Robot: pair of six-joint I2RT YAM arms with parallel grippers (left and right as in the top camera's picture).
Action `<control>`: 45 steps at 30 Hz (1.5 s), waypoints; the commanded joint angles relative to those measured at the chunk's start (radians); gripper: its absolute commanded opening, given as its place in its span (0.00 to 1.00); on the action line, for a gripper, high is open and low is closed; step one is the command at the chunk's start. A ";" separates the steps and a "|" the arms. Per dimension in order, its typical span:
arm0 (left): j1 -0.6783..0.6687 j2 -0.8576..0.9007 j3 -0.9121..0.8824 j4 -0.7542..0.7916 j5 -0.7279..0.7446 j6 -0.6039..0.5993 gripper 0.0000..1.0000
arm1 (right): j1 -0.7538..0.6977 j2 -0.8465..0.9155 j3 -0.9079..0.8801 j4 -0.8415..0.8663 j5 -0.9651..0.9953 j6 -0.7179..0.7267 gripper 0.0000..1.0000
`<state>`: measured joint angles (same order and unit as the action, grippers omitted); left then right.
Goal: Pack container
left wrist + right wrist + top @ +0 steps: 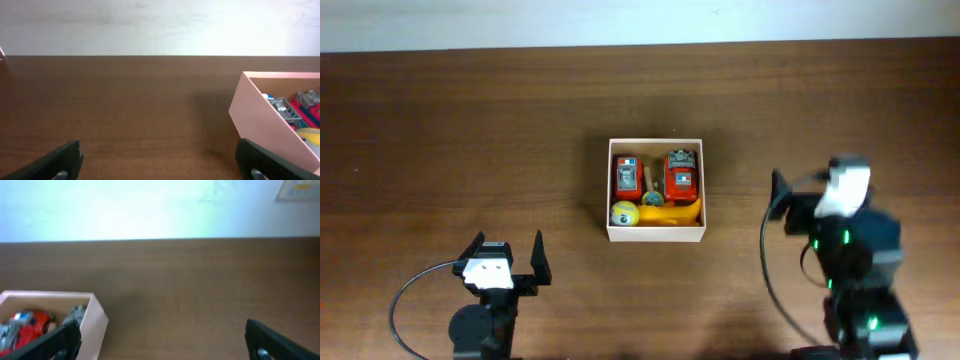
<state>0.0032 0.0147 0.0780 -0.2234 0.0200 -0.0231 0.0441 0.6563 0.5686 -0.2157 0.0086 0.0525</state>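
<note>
The container (657,236), a square white-walled box, sits at the middle of the table. It holds two red toy vehicles (627,177) (680,175), a yellow ball (624,213) and a yellow piece (672,213). My left gripper (507,252) stands open near the front edge, left of and below the box, with nothing between its fingers. In the left wrist view the gripper (159,150) has the container's wall (260,130) at its right. My right gripper (812,190) is open to the right of the box. The right wrist view shows this gripper (161,327) empty, with the container (95,322) at lower left.
The brown wooden table (470,130) ends at a pale wall (640,20) along the far side. A black cable (405,300) loops beside the left arm's base, and another cable (767,265) curves beside the right arm.
</note>
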 commanded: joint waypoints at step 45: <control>0.007 -0.009 -0.010 0.002 0.014 -0.006 0.99 | -0.012 -0.653 -0.525 0.056 -0.087 -0.022 0.99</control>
<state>0.0032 0.0147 0.0780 -0.2241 0.0204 -0.0231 0.0387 0.0154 0.0540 -0.1623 -0.0711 0.0406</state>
